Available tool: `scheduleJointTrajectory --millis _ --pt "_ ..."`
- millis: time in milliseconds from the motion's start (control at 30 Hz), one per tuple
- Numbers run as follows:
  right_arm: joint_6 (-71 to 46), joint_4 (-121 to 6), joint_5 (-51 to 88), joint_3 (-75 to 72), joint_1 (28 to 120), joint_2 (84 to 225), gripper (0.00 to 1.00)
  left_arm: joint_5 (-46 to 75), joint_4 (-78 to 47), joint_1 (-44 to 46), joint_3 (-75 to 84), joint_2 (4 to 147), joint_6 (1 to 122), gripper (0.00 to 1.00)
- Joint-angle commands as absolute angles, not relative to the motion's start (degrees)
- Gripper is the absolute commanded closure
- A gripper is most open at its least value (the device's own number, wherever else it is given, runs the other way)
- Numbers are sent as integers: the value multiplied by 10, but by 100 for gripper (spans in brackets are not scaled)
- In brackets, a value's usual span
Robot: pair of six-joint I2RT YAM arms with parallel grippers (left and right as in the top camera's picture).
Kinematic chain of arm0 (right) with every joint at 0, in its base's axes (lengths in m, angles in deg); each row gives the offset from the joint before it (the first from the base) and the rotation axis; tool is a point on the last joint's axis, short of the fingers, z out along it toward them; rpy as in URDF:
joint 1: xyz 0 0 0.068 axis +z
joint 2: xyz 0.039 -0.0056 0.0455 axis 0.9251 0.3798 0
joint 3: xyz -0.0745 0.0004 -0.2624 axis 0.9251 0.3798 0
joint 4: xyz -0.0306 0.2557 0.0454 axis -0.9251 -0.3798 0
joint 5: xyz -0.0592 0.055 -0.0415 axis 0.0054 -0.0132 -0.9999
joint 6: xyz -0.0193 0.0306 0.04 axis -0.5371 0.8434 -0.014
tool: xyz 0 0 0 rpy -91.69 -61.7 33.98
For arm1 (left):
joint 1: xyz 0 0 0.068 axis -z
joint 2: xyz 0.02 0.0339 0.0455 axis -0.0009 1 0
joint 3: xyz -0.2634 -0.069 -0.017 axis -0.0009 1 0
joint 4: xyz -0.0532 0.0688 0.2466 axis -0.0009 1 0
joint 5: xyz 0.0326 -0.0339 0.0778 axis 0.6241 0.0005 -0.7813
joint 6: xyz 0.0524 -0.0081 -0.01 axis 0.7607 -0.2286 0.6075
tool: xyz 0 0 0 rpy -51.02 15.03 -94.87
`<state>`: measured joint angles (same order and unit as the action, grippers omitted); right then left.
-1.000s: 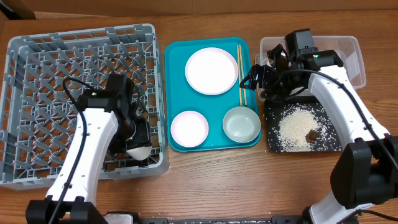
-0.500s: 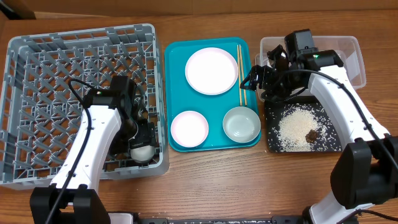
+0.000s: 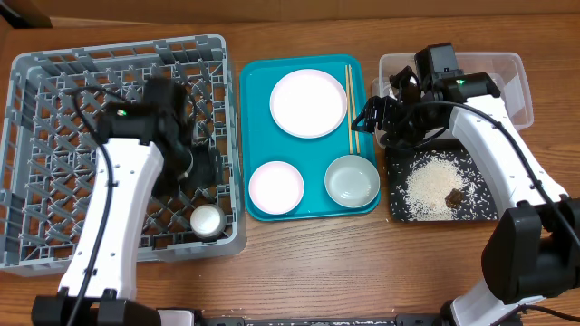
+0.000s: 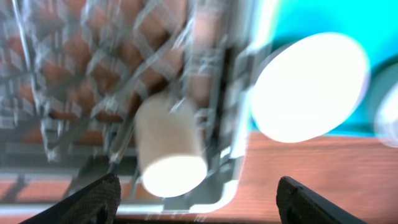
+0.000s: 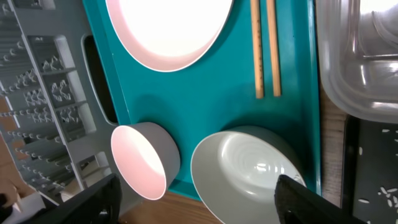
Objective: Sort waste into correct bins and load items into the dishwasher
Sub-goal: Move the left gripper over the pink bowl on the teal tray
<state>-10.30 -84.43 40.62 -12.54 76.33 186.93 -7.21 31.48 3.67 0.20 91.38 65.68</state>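
Lifted clear of the small cup (image 3: 207, 220), left gripper (image 4: 199, 196) is seen spread wide, empty; cup is left in grey rack (image 3: 54, 91), near-right corner. Left wrist view is blurred. Right gripper (image 5: 198, 199) unmoved, spread, empty.

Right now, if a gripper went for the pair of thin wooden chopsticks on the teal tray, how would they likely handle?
The thin wooden chopsticks look straight and rigid, so probably no flex. Slim and likely light, they may roll or slip. They lie flat, side by side on the teal tray, so one could be left behind.
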Motion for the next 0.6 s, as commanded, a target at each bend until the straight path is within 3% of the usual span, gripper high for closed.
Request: scheduleJointTrajectory --millis 0,167,333,567 --pt "-108 -847 402 -135 764 1857 21 3 288 56 -60 913 729 16" --pt "-108 -867 399 -161 763 1803 21 33 200 106 -63 923 840 8" --pt "-108 -891 359 -172 763 1730 14 33 174 150 -63 971 894 8" --pt "-108 -935 331 -172 763 1693 12 33 155 182 -63 1025 921 10"
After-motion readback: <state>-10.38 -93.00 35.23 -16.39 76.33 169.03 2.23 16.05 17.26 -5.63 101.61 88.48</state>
